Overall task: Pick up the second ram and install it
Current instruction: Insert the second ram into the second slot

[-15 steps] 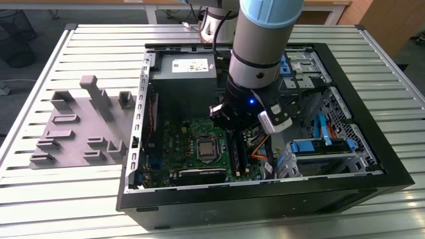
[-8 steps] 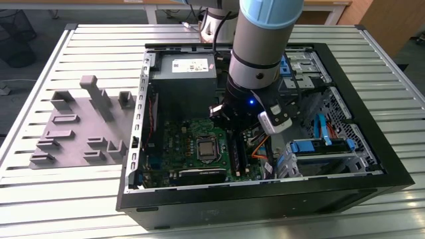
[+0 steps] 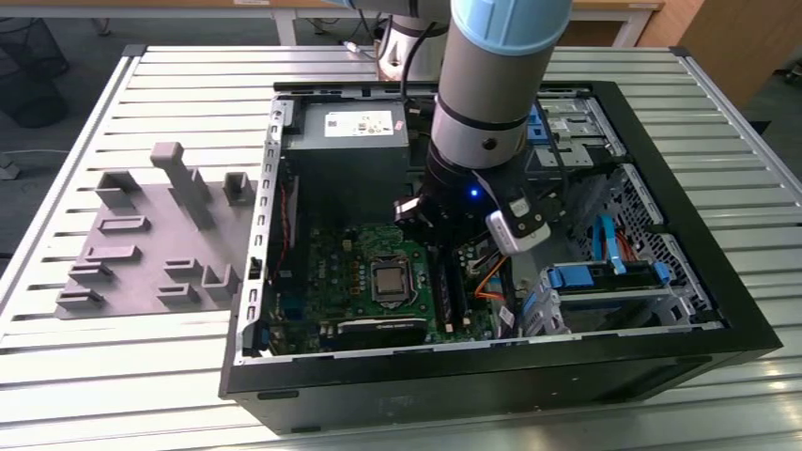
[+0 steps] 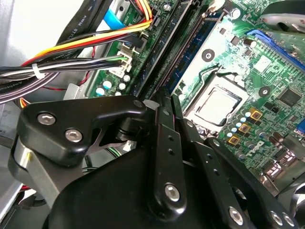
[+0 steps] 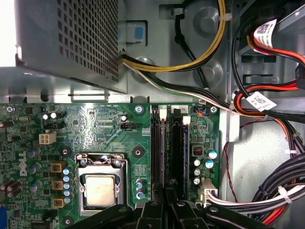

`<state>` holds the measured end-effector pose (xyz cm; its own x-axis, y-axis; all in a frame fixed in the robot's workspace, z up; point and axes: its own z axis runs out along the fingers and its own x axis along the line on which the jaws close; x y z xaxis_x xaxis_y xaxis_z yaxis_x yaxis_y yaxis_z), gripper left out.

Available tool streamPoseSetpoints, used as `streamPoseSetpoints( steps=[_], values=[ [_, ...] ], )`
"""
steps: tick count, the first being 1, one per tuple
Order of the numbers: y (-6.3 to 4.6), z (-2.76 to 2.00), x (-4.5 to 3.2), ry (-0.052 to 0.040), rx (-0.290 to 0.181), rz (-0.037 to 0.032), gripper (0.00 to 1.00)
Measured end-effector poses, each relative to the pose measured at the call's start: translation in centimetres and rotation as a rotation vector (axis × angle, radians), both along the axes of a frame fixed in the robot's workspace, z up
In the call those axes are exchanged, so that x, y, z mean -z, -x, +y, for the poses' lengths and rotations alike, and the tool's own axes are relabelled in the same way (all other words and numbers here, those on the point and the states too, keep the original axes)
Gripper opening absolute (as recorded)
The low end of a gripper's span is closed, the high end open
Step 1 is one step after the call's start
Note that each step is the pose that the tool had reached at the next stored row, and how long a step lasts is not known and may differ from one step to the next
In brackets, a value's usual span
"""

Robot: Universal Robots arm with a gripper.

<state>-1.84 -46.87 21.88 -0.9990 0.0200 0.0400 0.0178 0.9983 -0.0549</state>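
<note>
The second ram [image 5: 177, 152] stands on edge in the memory slots of the green motherboard [image 5: 95, 124], beside the silver processor [image 5: 100, 190]. In the second wrist view the ram [image 4: 169, 45] runs as a dark strip away from the fingertips. My gripper [image 5: 170, 188] is shut on the ram's near end, its black fingers [image 4: 164, 138] drawn close together over it. In the exterior view the gripper [image 3: 439, 263] reaches down inside the open computer case, just beside the processor [image 3: 391, 280]. How deep the ram sits in its slot is hidden by the fingers.
Bundled yellow, red and black cables [image 5: 257, 105] cross close beside the slots. The perforated power supply [image 3: 351, 132] fills the case's far end, and a drive cage with blue parts [image 3: 602, 277] is at the exterior view's right. A grey slotted fixture [image 3: 150, 244] lies outside the case.
</note>
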Motion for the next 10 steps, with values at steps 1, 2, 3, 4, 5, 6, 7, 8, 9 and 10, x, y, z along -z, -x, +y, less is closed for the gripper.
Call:
streamPoseSetpoints(
  steps=[1,2,3,4,5,6,7,8,9,10],
  values=[
    [0.01,-0.01,0.00,0.0000,0.000,0.0000,0.13],
    [0.01,-0.02,0.00,0.0001,0.000,0.0000,0.13],
    [0.02,-0.03,0.00,0.0000,0.000,0.0000,0.13],
    [0.01,-0.03,0.00,0.0000,0.000,0.0000,0.13],
    [0.01,-0.08,0.00,0.0002,0.000,0.0001,0.13],
    [0.01,-0.09,0.00,0.0001,-0.001,0.0001,0.13],
    [0.01,-0.10,0.00,0.0001,-0.002,0.0000,0.13],
    [0.00,-0.10,0.00,0.0001,-0.002,0.0000,0.13],
    [0.00,-0.10,0.00,0.0001,-0.003,0.0000,0.13],
    [0.01,-0.11,0.02,0.0001,-0.003,0.0000,0.13]
  ],
)
